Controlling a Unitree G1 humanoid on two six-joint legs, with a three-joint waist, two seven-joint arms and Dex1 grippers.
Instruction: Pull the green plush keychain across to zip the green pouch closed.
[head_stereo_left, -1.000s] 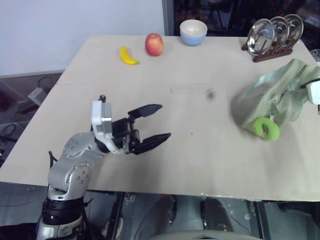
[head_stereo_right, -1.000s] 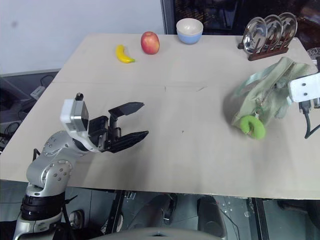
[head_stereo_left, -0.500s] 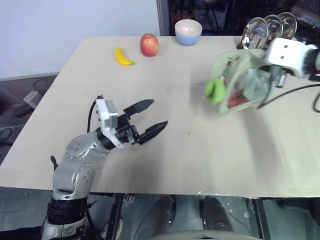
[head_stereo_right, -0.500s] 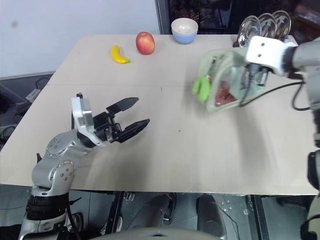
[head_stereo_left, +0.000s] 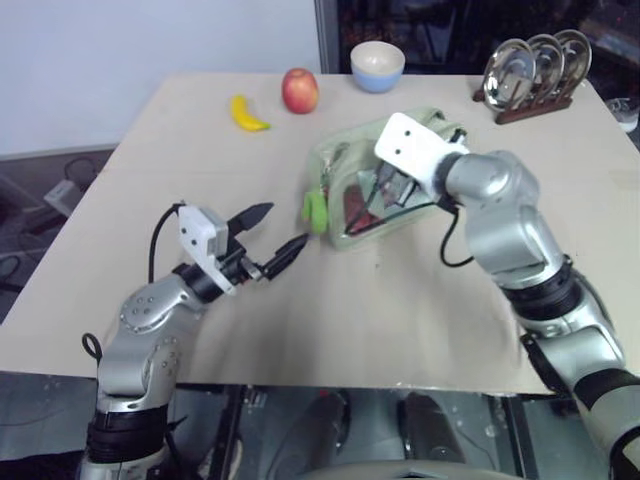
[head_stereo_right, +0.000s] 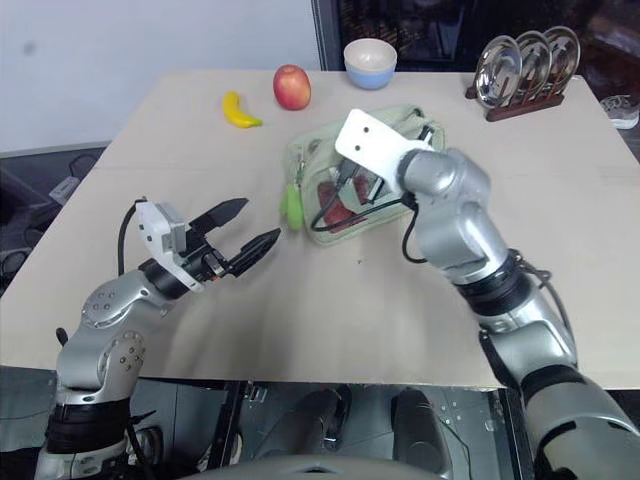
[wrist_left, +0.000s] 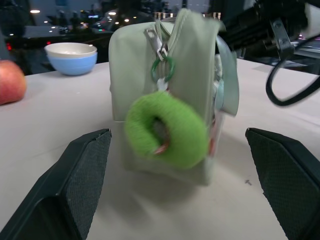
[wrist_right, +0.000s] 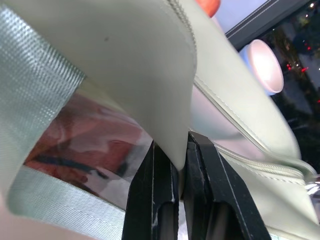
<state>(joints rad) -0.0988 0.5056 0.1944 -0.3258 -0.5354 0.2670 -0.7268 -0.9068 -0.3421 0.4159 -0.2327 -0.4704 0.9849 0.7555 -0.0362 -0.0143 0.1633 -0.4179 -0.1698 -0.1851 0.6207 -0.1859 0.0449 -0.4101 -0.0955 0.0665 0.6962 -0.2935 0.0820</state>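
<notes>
The green pouch (head_stereo_left: 352, 182) stands near the middle of the table, its clear window facing the front edge. My right gripper (wrist_right: 180, 150) is shut on the pale green edge of the pouch's wall, at the pouch's right end, partly hidden behind the white wrist block (head_stereo_left: 408, 150). The green plush keychain (wrist_left: 187, 140), a fuzzy lime ring, hangs on its chain from the zipper at the pouch's left end (head_stereo_left: 315, 209). My left gripper (head_stereo_left: 274, 232) is open and points at the keychain from a short way off, touching nothing. The keychain sits between the two black fingers (wrist_left: 82, 170) in the left wrist view.
A banana (head_stereo_left: 251, 112), an apple (head_stereo_left: 300, 90) and a blue-and-white bowl (head_stereo_left: 377, 65) line the far edge. A rack of metal plates (head_stereo_left: 530, 75) stands at the far right. The table's front edge (head_stereo_left: 300, 380) runs just behind my left arm.
My right arm has swept the pouch from the table's right side to its middle. My left gripper has turned and moved left and down, still open.
</notes>
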